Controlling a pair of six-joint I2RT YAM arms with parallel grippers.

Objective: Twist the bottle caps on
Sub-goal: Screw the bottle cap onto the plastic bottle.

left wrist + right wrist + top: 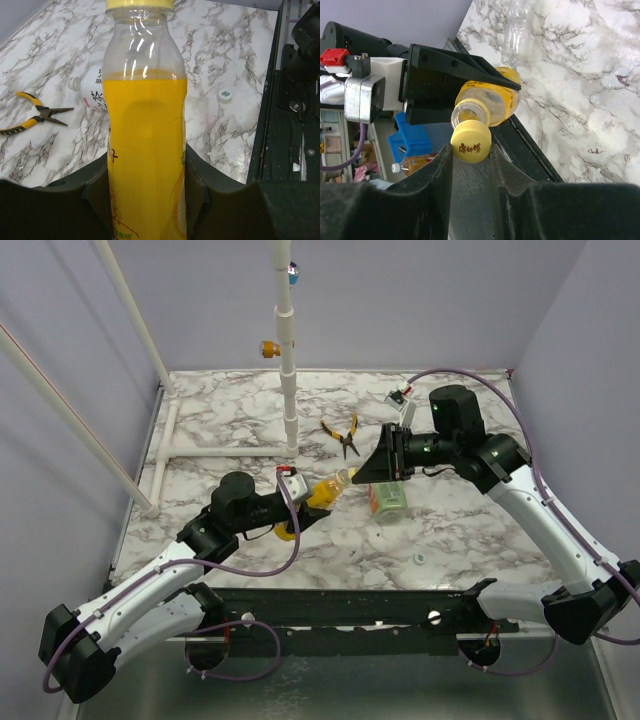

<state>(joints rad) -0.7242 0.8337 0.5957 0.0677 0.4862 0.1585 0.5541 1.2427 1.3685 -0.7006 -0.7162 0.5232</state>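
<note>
Left tool point(147, 185) grips 1 yellow bottle point(145, 125), right tool point(471, 162) 1 yellow cap point(471, 146); 1 clear bottle point(388, 500), 1 whitish cap point(421, 559) loose.

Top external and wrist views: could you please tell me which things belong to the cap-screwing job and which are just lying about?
Job: yellow bottle, yellow cap, clear green-labelled bottle, whitish cap.
Lying about: yellow-handled pliers, white pipe frame.

Reaches in with both white-and-black arms, meeting mid-table. Clamps black two-finger left gripper point(318, 495) around yellow plastic bottle point(145, 150), wrist angled toward the right. Pinches small yellow screw cap point(471, 145) between fingers of black right gripper point(471, 151), elbow raised, wrist pointing left.
</note>
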